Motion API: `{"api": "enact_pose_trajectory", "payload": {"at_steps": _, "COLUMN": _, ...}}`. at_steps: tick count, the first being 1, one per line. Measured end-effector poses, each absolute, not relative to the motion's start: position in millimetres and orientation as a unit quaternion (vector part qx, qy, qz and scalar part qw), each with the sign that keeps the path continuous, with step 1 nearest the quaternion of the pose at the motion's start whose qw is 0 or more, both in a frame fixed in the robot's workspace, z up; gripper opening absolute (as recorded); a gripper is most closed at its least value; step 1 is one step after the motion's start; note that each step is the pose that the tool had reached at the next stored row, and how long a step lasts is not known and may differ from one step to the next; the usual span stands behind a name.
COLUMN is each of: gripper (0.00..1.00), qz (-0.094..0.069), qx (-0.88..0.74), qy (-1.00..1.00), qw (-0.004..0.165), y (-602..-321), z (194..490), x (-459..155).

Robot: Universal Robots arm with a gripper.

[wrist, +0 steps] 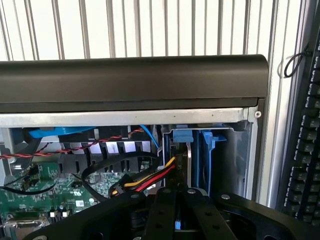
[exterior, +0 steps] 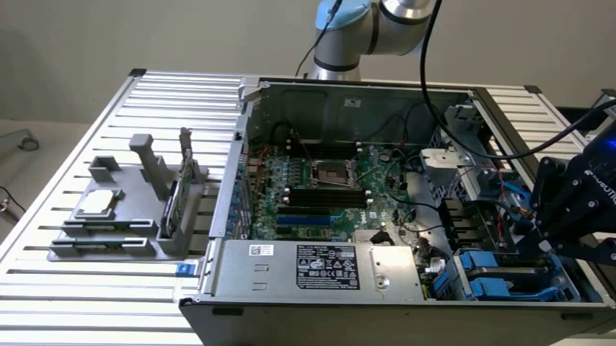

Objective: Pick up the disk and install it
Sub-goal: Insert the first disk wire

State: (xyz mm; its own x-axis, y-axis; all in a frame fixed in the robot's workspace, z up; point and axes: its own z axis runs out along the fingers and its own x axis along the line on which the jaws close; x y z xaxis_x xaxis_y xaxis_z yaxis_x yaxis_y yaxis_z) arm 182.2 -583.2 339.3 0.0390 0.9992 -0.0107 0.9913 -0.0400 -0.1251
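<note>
In the wrist view my gripper [wrist: 176, 199] is shut near the disk [wrist: 181, 162]. The disk runs edge-on away from the black fingers [wrist: 165, 210], showing a dark body, a thin silver edge and a bright blue end. That end sits in the drive bay behind the case's black front bezel [wrist: 130, 77]. Right beside it stands another blue drive carrier [wrist: 207, 145]. In the exterior view the black gripper [exterior: 550, 244] hangs over the drive bay corner at that view's right, where blue carriers [exterior: 489, 277] show. The disk itself is in view there.
The open computer case [exterior: 241, 144] lies on a slatted metal table [exterior: 115, 288]. It holds the motherboard [exterior: 318, 187] and the power supply [exterior: 318, 267]. Yellow-red cables [wrist: 150, 178] cross close beside the disk. A grey fixture [exterior: 115, 216] holds a small silver chip [exterior: 100, 205]. A keyboard [wrist: 306, 130] lies outside the case.
</note>
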Motion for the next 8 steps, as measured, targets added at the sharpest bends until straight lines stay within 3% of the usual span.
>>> {"api": "enact_pose_trajectory", "payload": {"at_steps": 8, "gripper": 0.11, "qz": 0.043, "qx": -0.719, "qy": -0.692, "qw": 0.046, "y": -583.2, "z": 337.5, "x": 182.7}}
